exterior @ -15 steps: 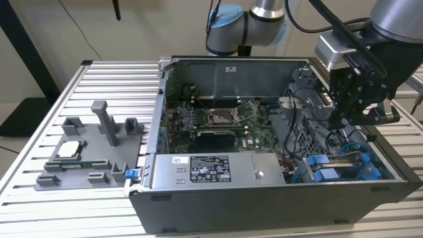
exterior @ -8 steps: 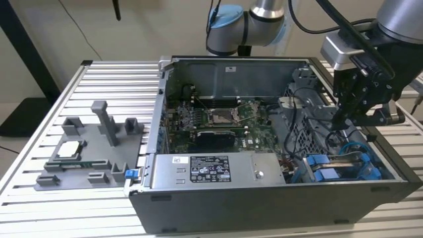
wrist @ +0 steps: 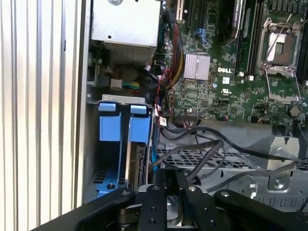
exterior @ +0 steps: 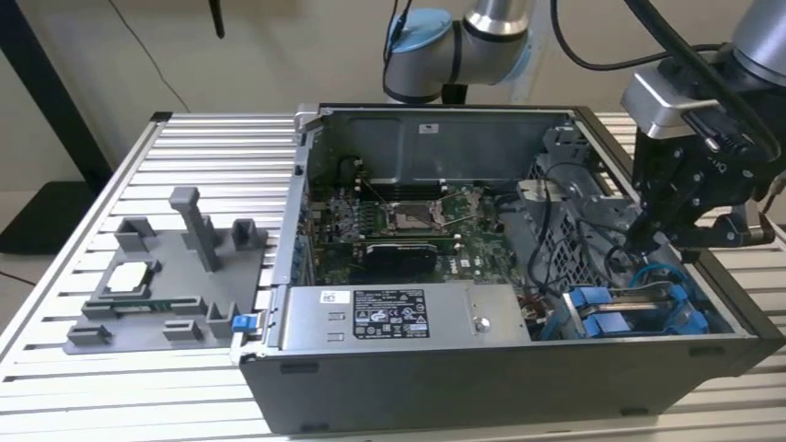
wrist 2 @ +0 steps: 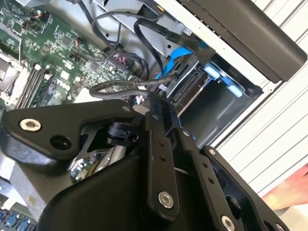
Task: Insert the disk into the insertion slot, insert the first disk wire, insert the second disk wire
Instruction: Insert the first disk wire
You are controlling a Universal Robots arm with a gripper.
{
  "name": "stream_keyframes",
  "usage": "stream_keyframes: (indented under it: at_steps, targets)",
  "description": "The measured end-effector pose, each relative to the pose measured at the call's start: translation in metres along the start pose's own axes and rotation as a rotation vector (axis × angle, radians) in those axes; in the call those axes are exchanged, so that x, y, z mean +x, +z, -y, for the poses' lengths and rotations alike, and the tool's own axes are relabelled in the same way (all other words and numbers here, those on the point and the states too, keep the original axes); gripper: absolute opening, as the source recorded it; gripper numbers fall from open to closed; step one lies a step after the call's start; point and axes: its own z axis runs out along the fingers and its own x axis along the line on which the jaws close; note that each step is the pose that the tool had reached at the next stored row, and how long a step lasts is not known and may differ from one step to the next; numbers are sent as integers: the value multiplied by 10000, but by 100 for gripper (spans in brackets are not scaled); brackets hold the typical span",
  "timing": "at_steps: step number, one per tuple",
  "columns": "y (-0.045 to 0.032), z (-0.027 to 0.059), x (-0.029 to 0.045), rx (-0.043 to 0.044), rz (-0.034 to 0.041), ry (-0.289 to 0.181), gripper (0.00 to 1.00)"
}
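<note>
Clamps jaws shut on a black disk wire [wrist 2: 120,85] — holds it low beside the insertion slot [wrist: 109,127], seemingly to reach the seated disk [wrist: 139,166].

the computer case [exterior: 491,387] stands on the tabletop [exterior: 184,147], with a parts fixture [exterior: 160,276] to the exterior view's left. inside, the motherboard [exterior: 393,230] lies behind the power-supply box [exterior: 393,318]. the insertion slot [exterior: 639,313] adjoins that box on the exterior view's right and holds the disk [wrist: 138,166]. the pincer [exterior: 641,241] hangs above the slot.
</note>
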Motion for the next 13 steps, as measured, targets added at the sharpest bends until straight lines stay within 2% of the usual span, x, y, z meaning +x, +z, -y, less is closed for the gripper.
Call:
stream_keyframes:
  at_steps: [4,7,9,13]
  targets:
    - [0,42,87,-176,10,22,0]
    - [-1,64,150,-253,12,32,0]
    - [3,67,178,-265,14,65,0]
    - [15,67,199,-226,7,385,0]
